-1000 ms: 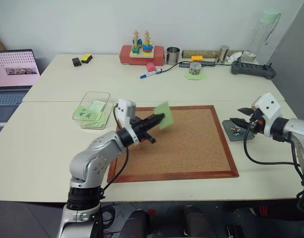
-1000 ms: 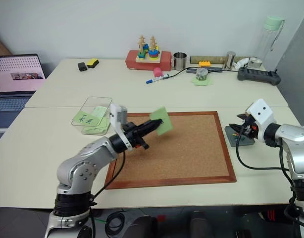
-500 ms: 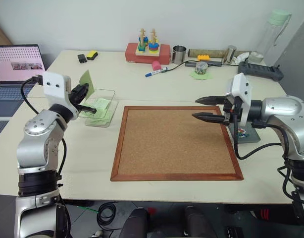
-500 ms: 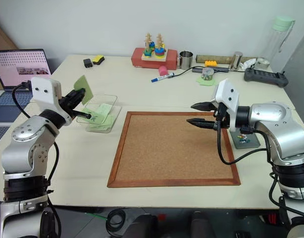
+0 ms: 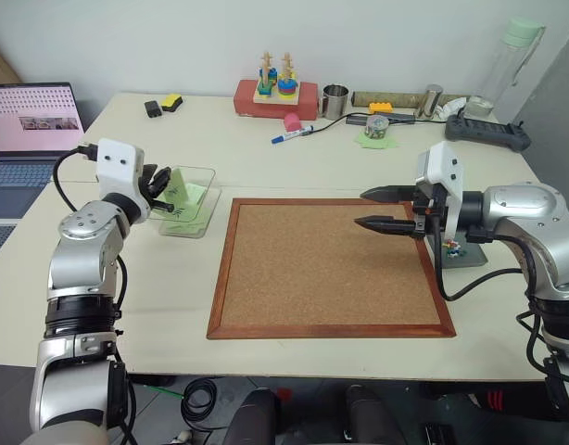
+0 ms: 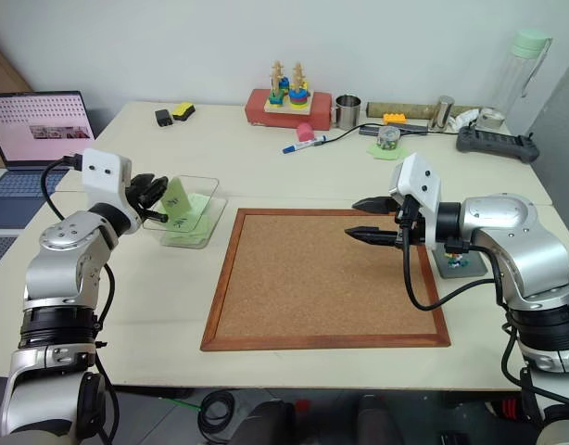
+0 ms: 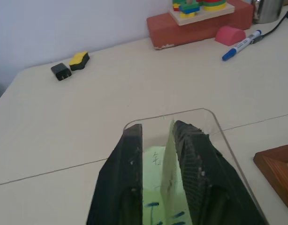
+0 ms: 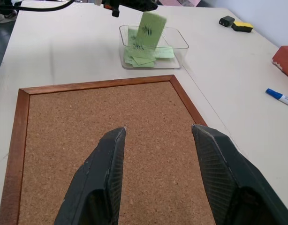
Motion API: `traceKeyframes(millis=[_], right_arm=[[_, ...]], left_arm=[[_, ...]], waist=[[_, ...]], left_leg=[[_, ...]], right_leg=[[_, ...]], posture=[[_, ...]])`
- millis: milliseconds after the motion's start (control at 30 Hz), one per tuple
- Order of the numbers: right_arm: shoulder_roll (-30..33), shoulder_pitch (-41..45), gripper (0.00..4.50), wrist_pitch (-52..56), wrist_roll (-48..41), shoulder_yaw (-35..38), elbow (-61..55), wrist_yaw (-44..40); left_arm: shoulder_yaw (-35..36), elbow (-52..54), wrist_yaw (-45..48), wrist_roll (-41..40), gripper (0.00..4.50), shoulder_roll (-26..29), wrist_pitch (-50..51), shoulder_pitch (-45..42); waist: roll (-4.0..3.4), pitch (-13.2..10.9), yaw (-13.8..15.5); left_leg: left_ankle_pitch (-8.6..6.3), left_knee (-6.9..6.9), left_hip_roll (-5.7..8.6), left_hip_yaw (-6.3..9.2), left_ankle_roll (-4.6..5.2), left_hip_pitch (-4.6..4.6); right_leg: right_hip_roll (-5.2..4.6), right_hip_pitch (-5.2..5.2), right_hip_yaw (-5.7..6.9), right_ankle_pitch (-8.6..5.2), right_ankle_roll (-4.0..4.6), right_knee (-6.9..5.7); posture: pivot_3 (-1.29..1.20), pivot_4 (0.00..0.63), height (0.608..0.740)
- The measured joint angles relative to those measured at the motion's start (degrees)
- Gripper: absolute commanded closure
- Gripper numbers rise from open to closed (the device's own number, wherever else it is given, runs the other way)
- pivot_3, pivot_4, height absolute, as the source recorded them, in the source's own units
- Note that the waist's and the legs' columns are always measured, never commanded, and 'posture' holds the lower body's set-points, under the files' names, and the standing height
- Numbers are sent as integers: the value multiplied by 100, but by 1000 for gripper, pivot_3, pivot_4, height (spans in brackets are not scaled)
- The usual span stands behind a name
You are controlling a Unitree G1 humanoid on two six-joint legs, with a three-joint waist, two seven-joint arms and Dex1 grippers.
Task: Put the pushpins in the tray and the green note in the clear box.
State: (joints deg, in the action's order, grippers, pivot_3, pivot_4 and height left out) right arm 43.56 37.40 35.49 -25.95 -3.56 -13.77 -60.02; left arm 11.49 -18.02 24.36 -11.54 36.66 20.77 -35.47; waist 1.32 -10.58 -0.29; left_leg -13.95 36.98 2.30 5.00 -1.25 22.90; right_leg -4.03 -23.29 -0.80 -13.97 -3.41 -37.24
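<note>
Your left gripper (image 7: 158, 136) hangs level over the near end of the clear box (image 5: 207, 206), and the green note (image 6: 177, 197) stands on edge between its fingers (image 7: 127, 154), its long axis running down below them toward the box. The fingers are slightly parted; you cannot tell from these pictures whether one pad touches the slip or it is already loose, so treat the release as unfinished. The relation that matters is vertical: the box, with other green slips lying flat in it, sits directly under the note, so it should drop inside if you let the fingers spread where they are, though an upright slip may lean on the rim. Your right gripper (image 5: 376, 209) hovers over the corkboard (image 5: 331, 269), fingers plainly apart and empty, pointing across toward the box and well away from it. The pushpins (image 5: 449, 245) lie in the tray (image 5: 472, 259) just off the board's right edge, beside that arm.
</note>
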Motion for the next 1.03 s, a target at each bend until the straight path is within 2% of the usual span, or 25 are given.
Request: traceKeyframes(millis=[167,267,433,533,600,767,933,1033], right_arm=[[49,-1,2172,21,-8,8,7,-1],[128,-143,2172,20,-16,57,-8,1],[302,-507,2172,-91,1,326,12,35],[635,-1008,2172,-146,-7,746,-12,12],[1045,-1609,2172,-149,7,1125,53,-125],[1544,-2483,2172,-412,4,1605,163,-621],[1844,-2737,2172,-861,128,1805,762,-976],[1878,-2610,2172,-1048,224,1787,1083,-1046]], left_arm=[[0,-40,159,23,1664,11,3,-1],[5,376,541,-72,1108,280,126,228],[39,1392,1638,-444,1108,1104,458,977],[459,1987,2570,-585,1108,2049,478,2163],[1073,2224,3166,-544,1108,2526,477,3163],[2112,2937,4019,-803,1108,2559,649,4507],[2729,3296,4144,-1002,1108,2385,859,4920],[2776,3390,4136,-1119,1108,2281,948,4956]], waist=[[0,0,-7],[0,0,-14],[-3,-2,-44],[4,-6,-110],[-4,-9,-123],[-8,-10,-110],[-8,-10,-122],[-8,-10,-126]], left_leg=[[0,0,-1,0,0,0],[0,-1,-2,0,0,1],[-1,-6,-3,-8,2,0],[-2,-13,-10,-10,2,4],[-5,-19,-11,-20,7,0],[-6,-6,-18,-29,10,-8],[-2,-2,-23,-37,15,-18],[-2,-4,-28,-40,14,-17]], right_leg=[[0,-1,-1,0,0,-2],[0,-2,-2,0,0,0],[-2,-7,-10,0,0,1],[0,-12,-9,-1,5,8],[-3,-11,-13,-2,5,13],[-4,7,-1,-7,11,15],[-2,11,-14,-13,20,15],[4,8,-11,7,16,14]], posture=[[0,150,740],[0,150,740],[0,150,740],[0,150,740],[0,150,740],[0,150,740],[0,150,740],[0,150,740]])
